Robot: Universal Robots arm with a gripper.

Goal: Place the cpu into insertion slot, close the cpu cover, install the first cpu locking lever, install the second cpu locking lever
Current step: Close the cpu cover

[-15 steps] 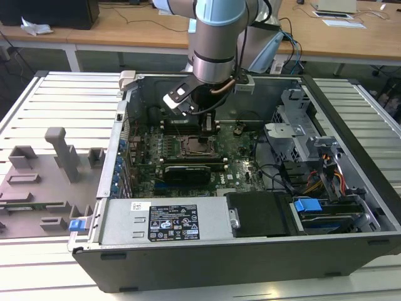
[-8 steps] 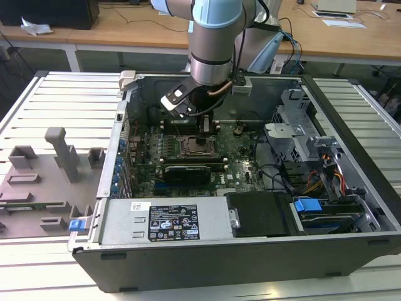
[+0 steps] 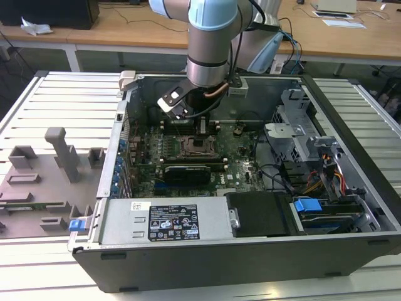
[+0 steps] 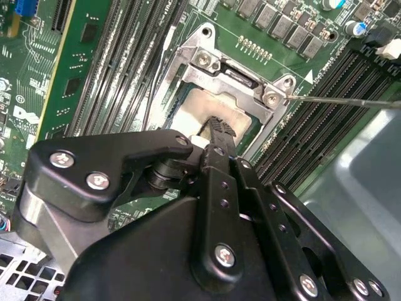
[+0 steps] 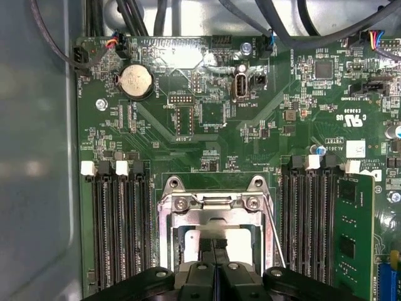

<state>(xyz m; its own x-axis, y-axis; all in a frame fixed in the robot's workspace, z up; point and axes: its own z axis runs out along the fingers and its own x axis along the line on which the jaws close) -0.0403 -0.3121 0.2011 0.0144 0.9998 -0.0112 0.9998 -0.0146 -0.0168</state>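
While the cpu lies flat inside the window of the cpu cover (cover seemingly down), the gripper hangs over it, fingers pressed together, holding nothing. The chip is probably light, rigid and fragile: best taken by its edges.

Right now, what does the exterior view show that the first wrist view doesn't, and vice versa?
The exterior view adds the open computer case, the arm reaching in, the power supply and a grey fixture tray on the exterior view's left. The first wrist view adds close detail: the two screws on the cpu cover, the pale cpu in its window, a thin lever wire beside it. Both share the motherboard, the memory slots and the hand over that cover.
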